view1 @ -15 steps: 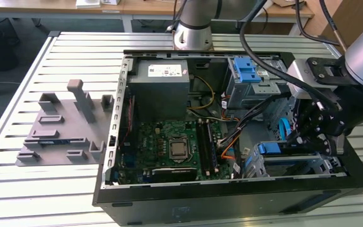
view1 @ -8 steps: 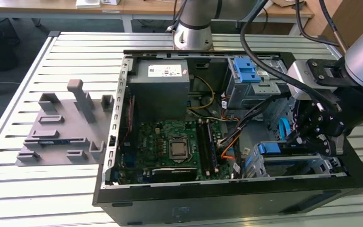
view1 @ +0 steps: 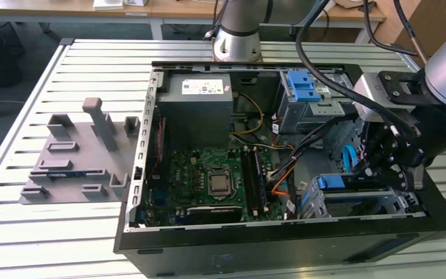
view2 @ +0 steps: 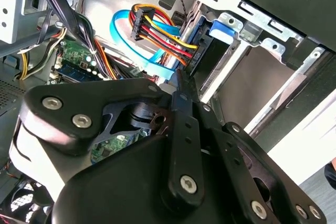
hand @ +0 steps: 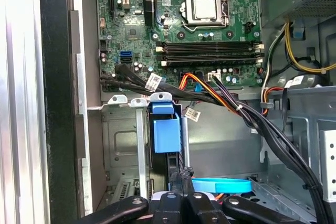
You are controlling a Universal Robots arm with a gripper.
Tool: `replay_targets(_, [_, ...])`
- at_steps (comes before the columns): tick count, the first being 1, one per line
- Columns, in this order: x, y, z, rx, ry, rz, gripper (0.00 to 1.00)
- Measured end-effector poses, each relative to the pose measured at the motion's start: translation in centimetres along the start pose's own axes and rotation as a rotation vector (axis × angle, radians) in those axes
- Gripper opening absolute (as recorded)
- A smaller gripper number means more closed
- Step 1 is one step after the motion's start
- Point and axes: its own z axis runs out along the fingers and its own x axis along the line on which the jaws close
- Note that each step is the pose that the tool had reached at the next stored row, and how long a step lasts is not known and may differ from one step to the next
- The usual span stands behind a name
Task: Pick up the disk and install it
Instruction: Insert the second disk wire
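On your worktop [view1: 21,232], a grey fixture [view1: 76,157] sits at the exterior view's left, well apart from the fingers. Next comes the open case [view1: 285,244] with its motherboard [view1: 215,180]. The fingers [hand: 181,195] are pressed together just behind the disk [hand: 165,135], which stands slotted in the drive cage [hand: 123,145], a blue cable [hand: 220,185] just beside them.

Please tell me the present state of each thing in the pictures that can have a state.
computer case: lying on its side, side panel off, open.
processor socket: uncovered, no cooler on it.
disk: in the drive cage slot; fully seated or not, cannot tell.
tool: inside the case, at the disk's slot.
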Motion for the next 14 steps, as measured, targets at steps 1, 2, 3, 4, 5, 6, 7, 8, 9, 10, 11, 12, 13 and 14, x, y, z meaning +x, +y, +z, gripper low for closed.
replay_targets(1, [0.0, 0.0, -0.04, 0.0, 0.0002, 0.0, 0.11])
replay_targets(2, [-0.01, 0.0, -0.07, 0.0, 0.0001, 0.0, 0.11])
replay_targets(3, [-0.01, 0.0, -0.12, 0.0, 0.0003, 0.0, 0.11])
replay_targets(4, [-0.01, 0.01, -0.16, 0.0, 0.0003, 0.0, 0.11])
replay_targets(5, [-0.02, 0.01, -0.21, -0.0001, 0.0003, 0.0, 0.11])
replay_targets(6, [-0.02, 0.01, -0.25, -0.0001, 0.0002, 0.0, 0.11])
replay_targets(7, [-0.03, 0.01, -0.29, -0.0001, 0.0002, 0.0, 0.11])
replay_targets(8, [-0.03, 0.01, -0.32, -0.0002, 0.0001, 0.0, 0.11])
replay_targets(9, [-0.03, 0.02, -0.37, -0.0002, 0.0002, 0.0, 0.11])
replay_targets(10, [-0.04, 0.02, -0.42, -0.0003, 0.0002, 0.0, 0.11])
replay_targets(11, [-0.04, 0.02, -0.47, -0.0004, 0.0003, 0.0, 0.11])
replay_targets(12, [-0.05, 0.02, -0.52, -0.0006, 0.0003, 0.0, 0.11])
replay_targets(13, [-0.05, 0.02, -0.58, -0.0007, 0.0004, 0.0, 0.11])
replay_targets(14, [-0.06, 0.02, -0.65, -0.0009, 0.0004, 0.0, 0.11])
